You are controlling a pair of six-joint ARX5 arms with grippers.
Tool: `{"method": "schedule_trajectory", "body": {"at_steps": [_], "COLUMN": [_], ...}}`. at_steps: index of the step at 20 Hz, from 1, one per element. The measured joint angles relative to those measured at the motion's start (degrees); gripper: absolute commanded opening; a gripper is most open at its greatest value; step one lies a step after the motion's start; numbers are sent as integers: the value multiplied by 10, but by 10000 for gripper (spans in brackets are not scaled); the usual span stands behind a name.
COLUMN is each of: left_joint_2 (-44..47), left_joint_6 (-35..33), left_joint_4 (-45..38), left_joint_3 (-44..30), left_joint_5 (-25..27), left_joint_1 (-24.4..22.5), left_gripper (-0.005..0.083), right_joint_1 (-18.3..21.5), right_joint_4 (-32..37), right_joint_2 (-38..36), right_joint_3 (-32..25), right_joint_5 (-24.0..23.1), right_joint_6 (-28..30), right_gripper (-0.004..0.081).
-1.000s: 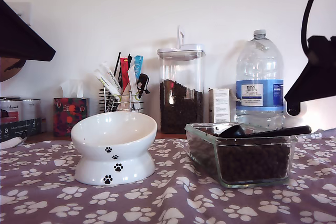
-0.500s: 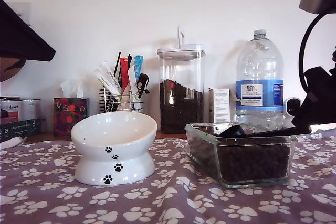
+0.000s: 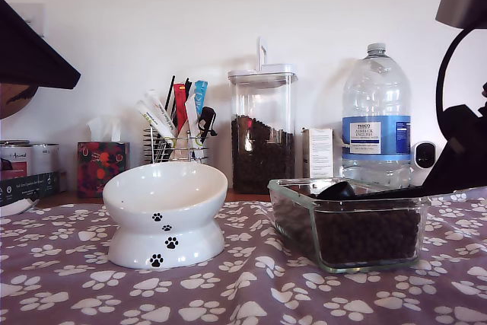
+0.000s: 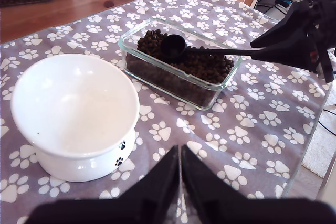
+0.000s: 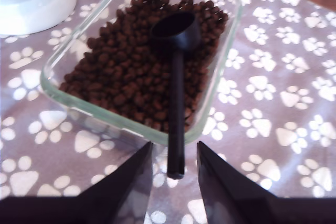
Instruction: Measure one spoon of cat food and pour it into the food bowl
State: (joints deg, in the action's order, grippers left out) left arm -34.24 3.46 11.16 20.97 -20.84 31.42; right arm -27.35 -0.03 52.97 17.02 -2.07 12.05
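Note:
The white food bowl (image 3: 165, 211) with black paw prints stands at the exterior view's left, and its inside looks bare in the first wrist view (image 4: 73, 108). To its right a clear glass dish (image 3: 289, 211) holds dark cat food (image 5: 131, 72). The black spoon (image 5: 177, 51) lies on the kibble, its handle sticking out over the dish rim. My second gripper (image 5: 174, 148) is open, one finger on each side of the handle's end without closing on it. My first gripper (image 4: 180, 166) is shut on nothing, above the cloth near the bowl.
Along the back stand a wire rack of coloured utensils (image 3: 176, 131), a tall clear canister of kibble (image 3: 262, 131), a small white box (image 3: 319, 152) and a big water bottle (image 3: 376, 116). A tissue box (image 3: 100, 165) and tins (image 3: 27, 161) sit at the exterior view's left. A paw-print cloth (image 3: 243, 287) covers the table.
At the exterior view's right, my second arm has come down toward the end of the spoon's handle. The bowl, dish and spoon have not moved.

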Motion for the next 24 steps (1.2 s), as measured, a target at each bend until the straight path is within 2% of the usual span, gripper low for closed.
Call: {"method": "schedule_trajectory", "body": {"at_steps": [7, 14, 21, 24], "left_joint_2": [0, 0, 0, 0], "left_joint_6": [0, 0, 1, 1], "left_joint_4": [0, 0, 0, 0], "left_joint_3": [0, 0, 0, 0], "left_joint_5": [0, 0, 0, 0], "left_joint_1": [0, 0, 0, 0], "left_gripper": [-19, -19, -19, -19], "right_joint_1": [0, 0, -7, -16], "right_joint_4": [16, 16, 14, -7], "right_joint_2": [22, 22, 22, 22], "right_joint_3": [0, 0, 0, 19], "right_joint_5": [0, 12, 15, -4], "right_joint_6": [0, 0, -4, -1], "right_gripper": [170, -12, -13, -13]}}
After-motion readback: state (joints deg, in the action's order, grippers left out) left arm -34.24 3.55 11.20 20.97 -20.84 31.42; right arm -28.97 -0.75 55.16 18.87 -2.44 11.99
